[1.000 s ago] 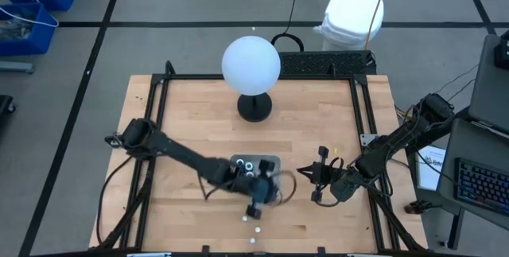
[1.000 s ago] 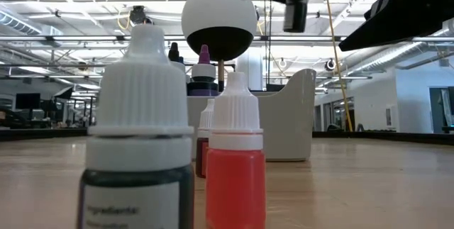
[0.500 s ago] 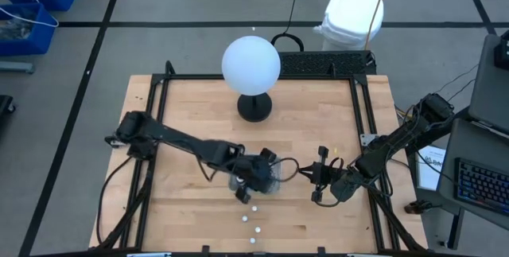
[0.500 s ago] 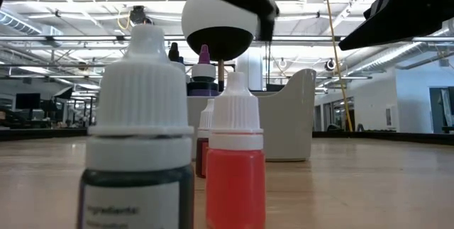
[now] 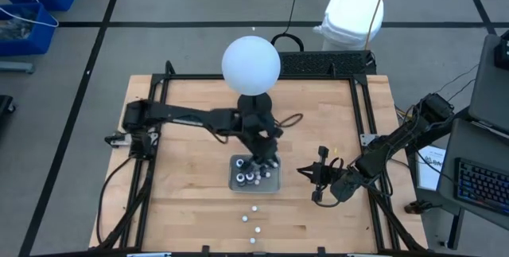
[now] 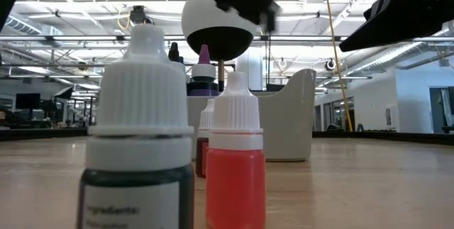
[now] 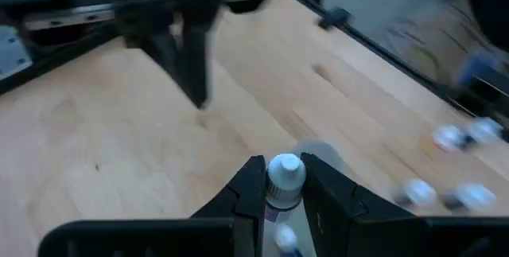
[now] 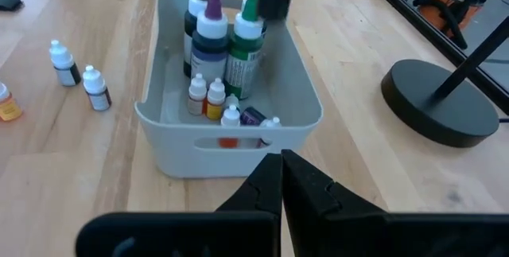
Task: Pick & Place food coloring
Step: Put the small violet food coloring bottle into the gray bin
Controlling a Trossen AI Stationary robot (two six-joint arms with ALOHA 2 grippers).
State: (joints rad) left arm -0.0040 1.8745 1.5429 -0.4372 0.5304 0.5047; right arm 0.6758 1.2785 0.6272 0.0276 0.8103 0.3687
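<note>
Grey tray (image 8: 296,106) holds food coloring bottles (image 8: 213,38), large and small.

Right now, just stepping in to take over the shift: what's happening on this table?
The robot is gathering food coloring bottles into a grey tray. The left gripper hangs above the tray, shut on a small bottle with a white cap. Several bottles already stand in the tray, and four small bottles remain on the wood in front of it. The right gripper waits shut beside the tray, holding nothing.
</note>
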